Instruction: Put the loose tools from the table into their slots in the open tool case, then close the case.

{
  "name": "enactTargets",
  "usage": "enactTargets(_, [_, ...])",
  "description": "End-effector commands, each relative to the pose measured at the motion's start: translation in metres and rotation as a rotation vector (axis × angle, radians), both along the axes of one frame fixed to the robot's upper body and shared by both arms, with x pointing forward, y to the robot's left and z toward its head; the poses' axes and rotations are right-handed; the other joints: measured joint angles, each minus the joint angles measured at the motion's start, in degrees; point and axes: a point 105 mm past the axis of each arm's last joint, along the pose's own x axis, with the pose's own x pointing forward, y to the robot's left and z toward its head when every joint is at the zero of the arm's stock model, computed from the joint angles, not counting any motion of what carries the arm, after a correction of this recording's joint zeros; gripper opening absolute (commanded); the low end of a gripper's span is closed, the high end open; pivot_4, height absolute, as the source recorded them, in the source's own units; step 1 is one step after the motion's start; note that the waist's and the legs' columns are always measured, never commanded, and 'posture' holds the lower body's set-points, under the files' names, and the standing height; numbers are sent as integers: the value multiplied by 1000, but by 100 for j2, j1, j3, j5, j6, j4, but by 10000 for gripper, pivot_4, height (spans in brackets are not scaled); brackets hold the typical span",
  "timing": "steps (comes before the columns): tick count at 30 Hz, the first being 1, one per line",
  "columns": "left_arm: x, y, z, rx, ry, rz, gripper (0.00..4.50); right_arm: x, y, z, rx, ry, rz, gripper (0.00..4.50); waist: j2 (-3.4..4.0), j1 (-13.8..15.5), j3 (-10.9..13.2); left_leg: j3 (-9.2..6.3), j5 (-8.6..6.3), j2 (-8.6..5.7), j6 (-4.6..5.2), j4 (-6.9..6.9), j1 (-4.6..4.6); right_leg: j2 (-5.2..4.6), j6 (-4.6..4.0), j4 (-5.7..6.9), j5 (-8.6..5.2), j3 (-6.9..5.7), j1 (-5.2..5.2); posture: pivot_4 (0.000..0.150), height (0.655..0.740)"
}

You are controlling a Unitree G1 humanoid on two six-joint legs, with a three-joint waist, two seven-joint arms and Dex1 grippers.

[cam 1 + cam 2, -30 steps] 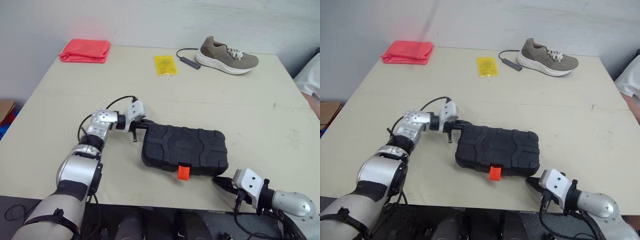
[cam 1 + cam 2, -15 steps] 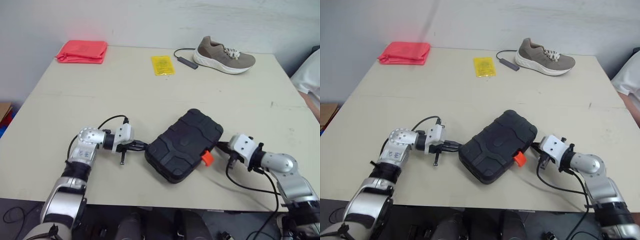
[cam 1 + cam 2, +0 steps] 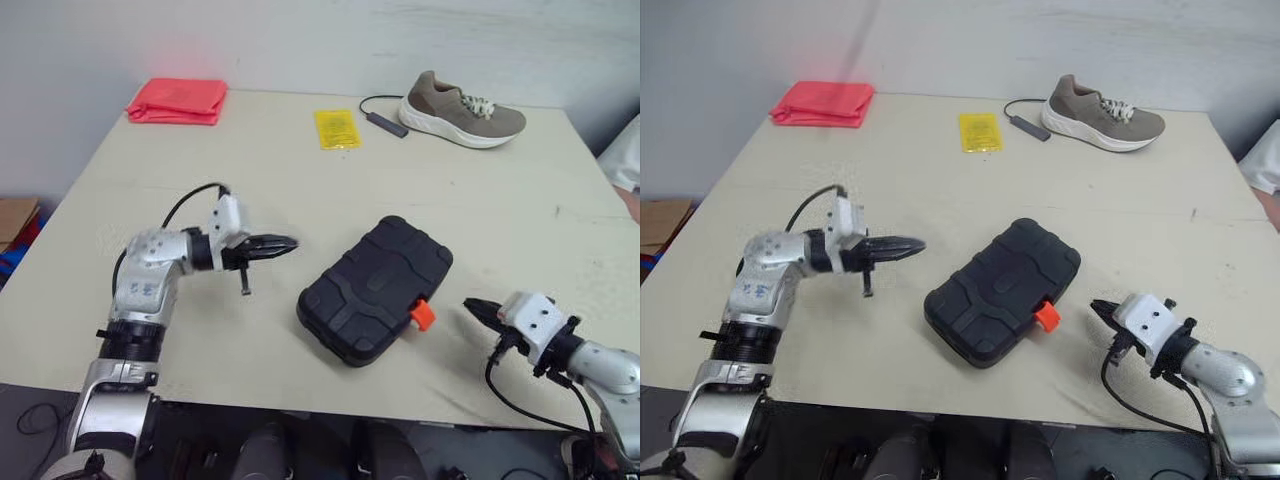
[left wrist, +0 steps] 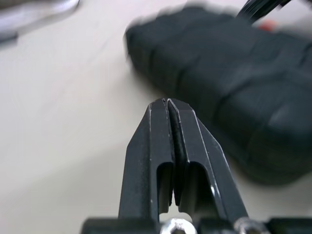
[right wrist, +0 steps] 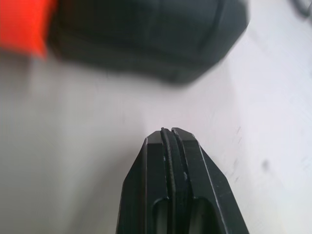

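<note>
Tool case centre frame, lid down, contents hidden from you | left gripper mid-left, fingers pressed together, off the case | right gripper lower right, fingers pressed together

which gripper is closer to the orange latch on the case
The right gripper, its shut tips a short gap from the orange latch; the left gripper is off the tool case's opposite side.
</note>
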Motion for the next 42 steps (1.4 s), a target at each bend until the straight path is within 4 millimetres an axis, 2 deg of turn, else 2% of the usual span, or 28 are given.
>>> enactTargets(1, [-16,-31,9,3,-10,-153,8264,-14,27,30,59,-65,52,0,2,-10,-2,1,-1,3,-2,-4,2,5,0,-2,0,1,0,1500,7400])
enactTargets(4, [-21,-56,5,18,1,-236,21341,-19,47,31,85,-46,79,0,3,-8,-2,1,1,7,-5,-11,2,15,-4,-3,-2,-1,-3,1500,7400])
enactTargets(8, [-23,-63,0,21,-8,-277,40990,-20,57,29,104,-32,86,0,3,-32,-2,5,1,4,-3,-8,1,15,-5,-4,-3,2,-6,1500,7400])
enactTargets(9, [-23,-64,0,11,3,-282,44225,-20,58,28,105,-27,86,0,3,-28,-2,5,1,5,-3,-8,2,14,-7,-3,-4,1,-7,1500,7400])
enactTargets(11, [-22,-63,-1,7,9,-283,44225,-19,59,26,110,-23,84,0,3,-26,-1,4,2,4,-2,-8,1,13,-8,-3,-5,0,-8,1500,7400])
enactTargets(12, [-20,-64,-2,7,13,-272,42750,-19,61,25,117,-19,85,0,3,-25,-2,3,2,4,-1,-8,-2,13,-8,-4,-5,-1,-9,1500,7400])
enactTargets(14, [-14,-66,-4,5,17,-242,35936,-18,63,22,123,-7,91,0,3,-19,-2,3,1,3,1,-7,-3,12,-8,-6,-4,-1,-9,1500,7400])
enactTargets(19, [-11,-80,-12,39,41,-236,12228,-15,75,15,120,22,138,0,3,21,-1,1,0,2,6,1,-6,11,-8,-5,-4,-3,-9,1500,7400])
enactTargets(20, [-11,-83,-15,53,47,-241,8919,-14,77,15,120,24,143,0,3,23,-2,1,-1,2,7,1,-6,11,-8,-5,-4,-3,-9,1500,7400])
enactTargets(21, [-12,-86,-18,68,51,-249,3343,-13,78,15,118,25,147,0,3,24,-1,1,-1,2,7,1,-6,11,-7,-5,-4,-3,-9,1500,7400])
enactTargets(22, [-12,-87,-20,77,53,-254,550,-13,78,15,117,26,148,0,3,25,-1,2,-1,1,8,3,-6,11,-7,-5,-4,-2,-9,1500,7400])
enactTargets(25, [-10,-98,-33,128,21,-240,152,-10,82,12,89,54,160,0,3,26,-1,1,-1,2,8,4,-7,11,-8,-4,-4,-3,-9,1500,7400])
enactTargets(28, [-4,-109,-36,119,32,-194,152,-8,81,10,71,66,156,0,2,53,-1,-2,-2,2,10,6,-11,9,-8,-5,-4,-6,-9,1500,7400])
enactTargets(32, [-1,-113,-49,161,49,-176,152,-10,75,5,42,87,140,0,3,45,-2,-6,-11,1,23,20,-13,6,-7,-5,-4,-10,-3,1500,7400])
enactTargets(38, [-3,-114,-62,198,64,-185,152,-24,57,-6,36,138,75,0,3,67,-10,-14,-16,0,31,28,-12,-1,-6,-8,-4,-16,8,1500,7400])
enactTargets(42, [-5,-116,-65,209,71,-196,152,-35,54,-17,48,188,66,0,12,56,-16,-13,-20,0,36,30,-10,-2,-4,-8,-2,-14,9,1500,7400])
